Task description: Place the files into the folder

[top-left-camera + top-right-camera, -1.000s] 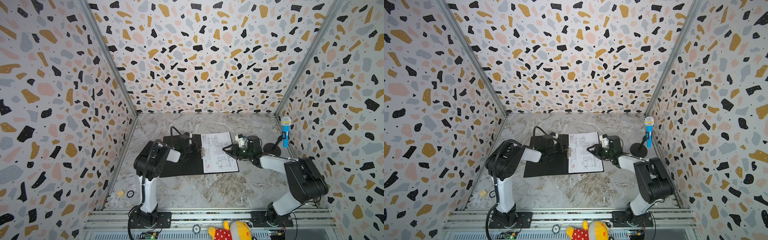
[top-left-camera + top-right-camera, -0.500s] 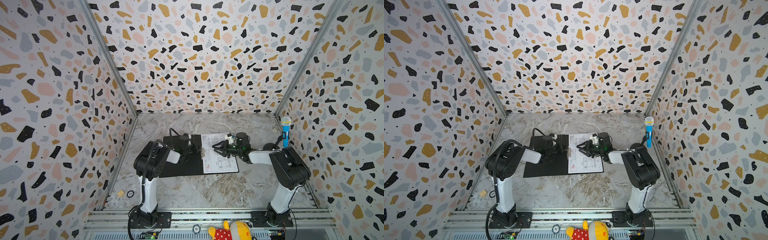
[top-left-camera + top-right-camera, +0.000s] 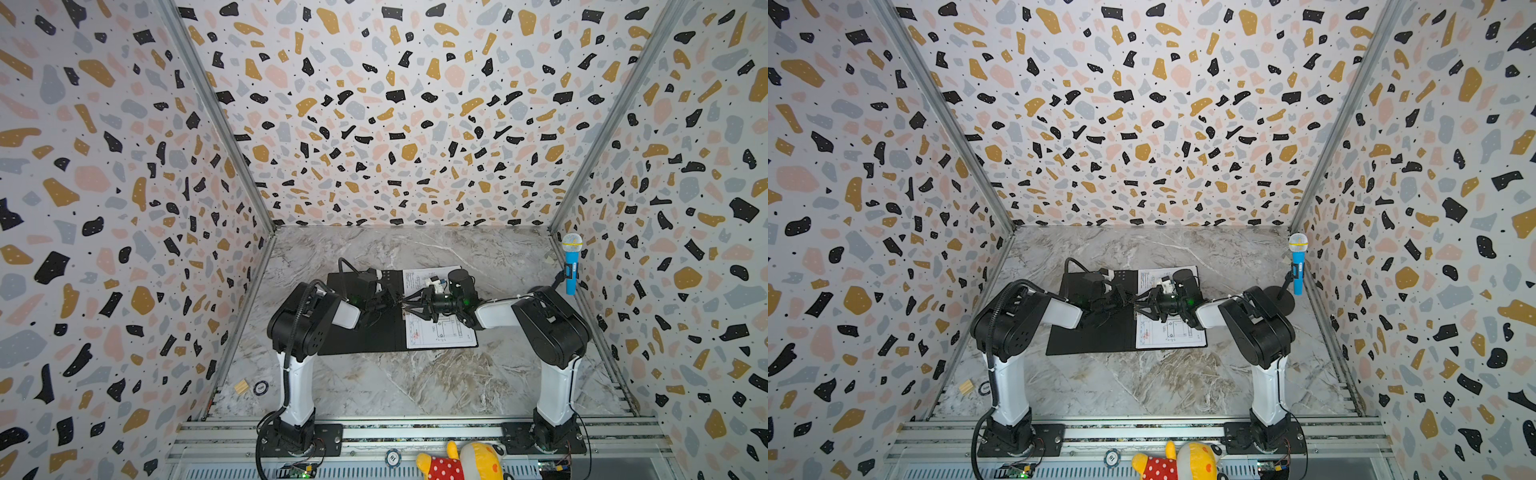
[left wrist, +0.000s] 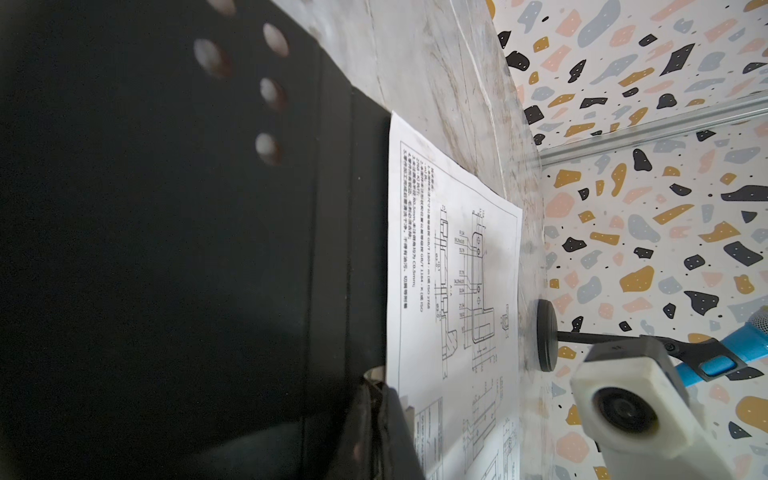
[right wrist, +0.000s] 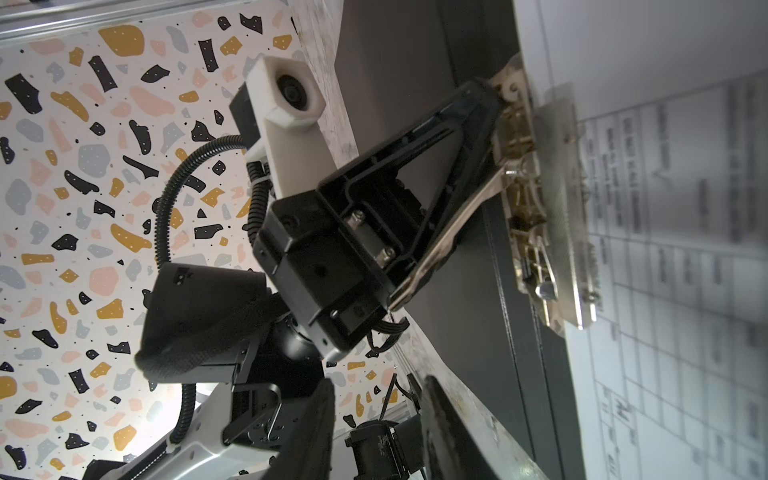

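Clamping the files looks like the step in hand. The folder [image 3: 365, 332] lies open at the middle of the counter [image 3: 415, 382], black inside up. The files [image 3: 440, 334] sit stacked on its 3 o'clock half, the line drawing on top, their long edge just beside the spine.

The left end effector [image 5: 493, 99] reaches in from 9 o'clock with its fingers together, tips at one end of the metal clip [image 5: 540, 208]. The clip's lever [image 5: 449, 237] stands raised and lies along one finger; whether it is pinched or only propped I cannot tell. The right end effector [image 3: 412, 309] reaches in from 3 o'clock and hovers low over the files near the spine, fingers apart and holding nothing. Whether the files' edge lies under the clip is not clear in the blurred wrist view.

Next, I judge, the right end effector must press on the top sheet and nudge the files toward 9 o'clock until their edge is beneath the clip. They need to end up square to the spine, without buckling. Only then should the left end effector let the lever down, and the folder's 9 o'clock half be folded over.
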{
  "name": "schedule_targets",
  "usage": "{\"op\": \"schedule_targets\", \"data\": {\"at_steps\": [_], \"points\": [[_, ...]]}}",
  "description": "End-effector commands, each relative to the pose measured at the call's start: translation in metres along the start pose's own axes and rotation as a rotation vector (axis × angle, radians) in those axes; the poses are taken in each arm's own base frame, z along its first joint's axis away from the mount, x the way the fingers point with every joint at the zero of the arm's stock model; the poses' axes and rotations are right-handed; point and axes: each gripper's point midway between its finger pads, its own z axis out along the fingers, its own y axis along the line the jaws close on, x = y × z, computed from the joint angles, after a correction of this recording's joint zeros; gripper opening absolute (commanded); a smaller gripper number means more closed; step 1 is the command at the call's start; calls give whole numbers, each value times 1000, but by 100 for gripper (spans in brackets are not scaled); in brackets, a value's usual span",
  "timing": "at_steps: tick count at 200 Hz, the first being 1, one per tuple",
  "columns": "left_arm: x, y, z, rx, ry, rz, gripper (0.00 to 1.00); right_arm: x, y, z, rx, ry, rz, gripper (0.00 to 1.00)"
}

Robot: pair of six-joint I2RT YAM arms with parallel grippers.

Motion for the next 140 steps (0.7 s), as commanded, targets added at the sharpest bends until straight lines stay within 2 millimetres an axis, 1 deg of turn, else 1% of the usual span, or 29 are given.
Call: {"op": "schedule_targets", "data": {"at_steps": [1,60,140], "points": [[13,-1,-4,3,39,-4,4,-4,19,3,-38,4,-9,35],[17,4,-6,-12,40,0,4,-12,14,11,-34,3,14,32],[13,-1,-7,-13,29,6,4,-4,18,14,-66,30,28,31]]}}
